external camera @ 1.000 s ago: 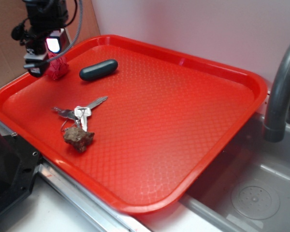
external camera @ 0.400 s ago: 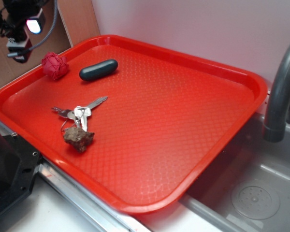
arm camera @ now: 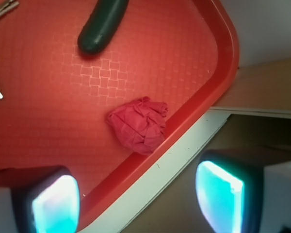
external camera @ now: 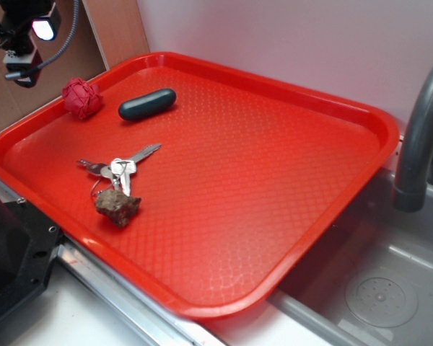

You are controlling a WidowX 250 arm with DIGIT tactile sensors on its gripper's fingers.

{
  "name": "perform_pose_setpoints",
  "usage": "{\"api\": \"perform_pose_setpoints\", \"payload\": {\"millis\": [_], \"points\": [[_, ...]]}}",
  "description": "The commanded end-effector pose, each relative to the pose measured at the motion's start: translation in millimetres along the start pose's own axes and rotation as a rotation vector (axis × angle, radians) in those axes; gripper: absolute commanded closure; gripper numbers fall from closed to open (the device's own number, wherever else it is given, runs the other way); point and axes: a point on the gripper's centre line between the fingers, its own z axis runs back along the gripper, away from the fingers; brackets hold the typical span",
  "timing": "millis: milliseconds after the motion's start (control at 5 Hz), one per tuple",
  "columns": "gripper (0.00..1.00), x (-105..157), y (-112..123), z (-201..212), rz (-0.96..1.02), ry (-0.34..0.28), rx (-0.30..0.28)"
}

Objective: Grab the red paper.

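Grab not done | red paper (arm camera: 137, 124) lying loose against tray (external camera: 289, 194) far-left rim | gripper (arm camera: 136, 204) hovering above, jaws spread wide, holding nothing | descending and closing remaining.

A red tray (external camera: 332, 122) carries the red paper (external camera: 81, 98) by its rim, a dark capsule case (external camera: 147, 104) just beside, keys (external camera: 119, 167) touching a brown rock (external camera: 117, 206).
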Motion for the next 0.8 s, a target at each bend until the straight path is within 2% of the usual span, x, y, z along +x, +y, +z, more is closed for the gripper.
{"api": "perform_pose_setpoints", "payload": {"millis": [0,200,400,600], "points": [[0.00,3,3,5,0.008,0.005,0.023],[0.00,3,3,5,0.008,0.005,0.023],[0.00,1,14,-17,-0.097,-0.004,-0.013],[0.00,9,12,-27,-0.172,-0.018,-0.031]]}}
